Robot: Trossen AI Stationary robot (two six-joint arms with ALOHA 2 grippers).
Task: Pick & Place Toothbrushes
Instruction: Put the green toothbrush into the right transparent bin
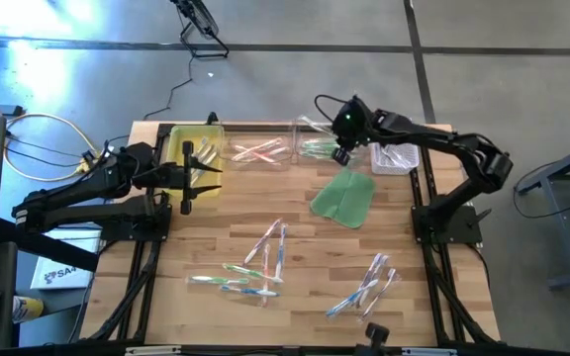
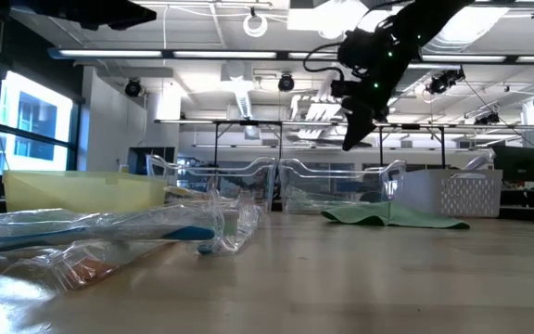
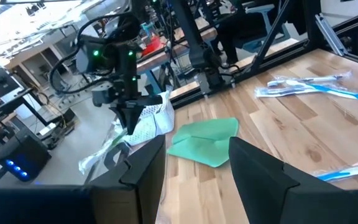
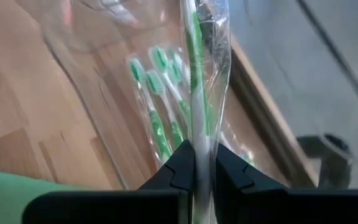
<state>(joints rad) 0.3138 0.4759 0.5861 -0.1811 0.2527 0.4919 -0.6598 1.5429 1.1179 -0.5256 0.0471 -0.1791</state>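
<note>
The right end effector (image 4: 194,163) is clamped on a green-and-white toothbrush in a clear glossy wrapper (image 4: 199,81), hanging above the clear plastic bin (image 1: 322,148) that already holds green brushes. The slick wrapper could slip from so narrow a pinch, or, released off-centre, the brush could catch the bin's wall and fall onto the flat green cloth (image 1: 344,197) just beside it. The left end effector (image 1: 188,174) waits with fingers apart over the yellow bin (image 1: 180,139). More wrapped toothbrushes (image 1: 255,265) lie scattered on the wooden desk (image 1: 305,316).
</note>
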